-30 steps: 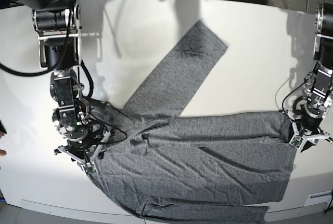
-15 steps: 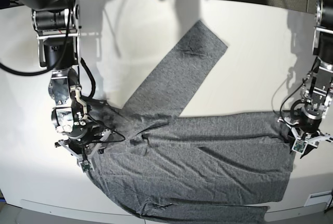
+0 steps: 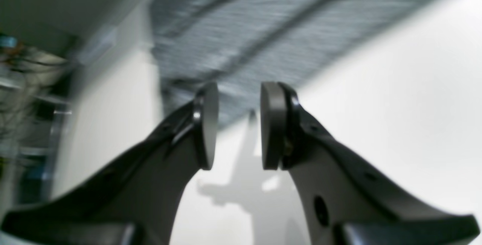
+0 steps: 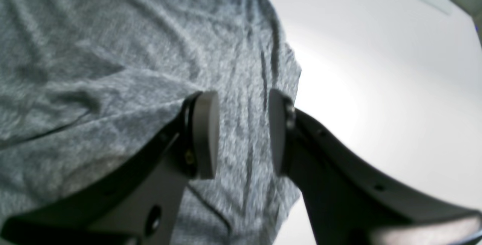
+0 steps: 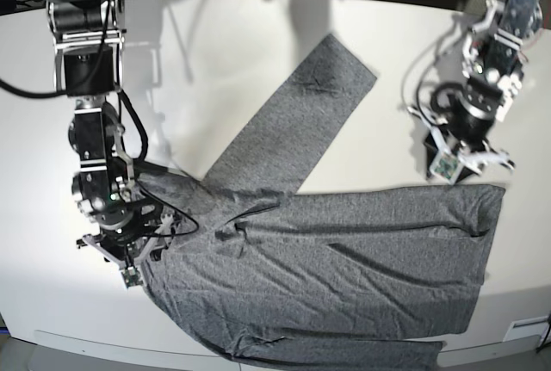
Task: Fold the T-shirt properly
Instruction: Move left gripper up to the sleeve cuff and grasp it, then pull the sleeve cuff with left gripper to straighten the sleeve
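A: Start at the fingers; what do they have?

B: Nothing, either side; the right gripper (image 4: pixel 241 136) stands part open with a clear gap between its pads, grey cloth lying under and beyond that gap but not pinched; the left gripper (image 3: pixel 238 126) is likewise part open and empty, its pads over bare white table (image 3: pixel 395 98), the cloth's edge just ahead of the tips

A: And the T-shirt?

B: The T-shirt (image 5: pixel 336 259) lies spread flat on the table, its body running long across the base view from the right arm's side to the left arm's, hem toward the left gripper (image 5: pixel 461 151); one sleeve (image 5: pixel 297 121) slants away toward the far edge, the other lies along the near edge

A: Which arm is closer?

B: The right gripper (image 5: pixel 125 242) sits over the shoulder corner, held well above the cloth; the left hangs just beyond the far hem corner, apart from the cloth; I judge a fold along that long axis needs both corners pinched, so the left must come down toward the hem first
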`<state>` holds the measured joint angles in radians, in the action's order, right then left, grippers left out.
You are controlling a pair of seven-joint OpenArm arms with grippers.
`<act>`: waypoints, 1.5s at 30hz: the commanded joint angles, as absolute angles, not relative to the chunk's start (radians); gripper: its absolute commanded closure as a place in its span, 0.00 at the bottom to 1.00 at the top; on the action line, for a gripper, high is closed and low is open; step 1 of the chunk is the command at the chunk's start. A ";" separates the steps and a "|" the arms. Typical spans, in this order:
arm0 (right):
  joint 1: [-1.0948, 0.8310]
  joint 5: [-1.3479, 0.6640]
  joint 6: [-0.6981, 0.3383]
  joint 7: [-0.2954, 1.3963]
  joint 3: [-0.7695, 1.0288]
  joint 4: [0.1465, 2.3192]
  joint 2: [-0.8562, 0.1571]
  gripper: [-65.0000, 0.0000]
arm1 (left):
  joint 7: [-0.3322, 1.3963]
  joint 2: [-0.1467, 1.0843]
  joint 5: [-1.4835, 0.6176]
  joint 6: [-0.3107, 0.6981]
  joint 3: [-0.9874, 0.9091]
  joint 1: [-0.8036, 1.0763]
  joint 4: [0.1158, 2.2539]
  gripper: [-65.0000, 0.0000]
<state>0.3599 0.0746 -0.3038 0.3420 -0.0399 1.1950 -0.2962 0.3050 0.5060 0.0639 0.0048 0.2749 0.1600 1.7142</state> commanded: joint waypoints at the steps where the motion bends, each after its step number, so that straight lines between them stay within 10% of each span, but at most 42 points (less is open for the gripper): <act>1: 0.380 0.071 -0.299 0.320 -0.036 1.240 -0.311 0.65 | 0.294 0.503 0.070 -0.008 0.266 0.182 1.773 0.71; 11: 0.363 0.070 -0.298 0.348 -0.002 1.319 -0.330 0.65 | 0.324 0.348 0.088 0.186 0.357 0.469 1.877 0.71; 35: 0.363 0.070 -0.299 0.348 0.000 1.318 -0.330 0.65 | 0.292 0.279 0.430 0.049 0.566 0.493 1.697 0.63; 39: 0.363 0.070 -0.299 0.348 0.000 1.318 -0.330 0.65 | 0.291 0.280 0.430 0.048 0.564 0.492 1.697 1.00; 45: 0.363 0.070 -0.299 0.349 0.000 1.318 -0.330 0.65 | 0.305 0.280 0.481 0.048 0.564 0.459 1.697 1.00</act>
<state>0.3325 0.0738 -0.3031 0.3721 -0.0063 1.3014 -0.3180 0.2913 0.2794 0.4751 0.0517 0.5640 0.4591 1.6901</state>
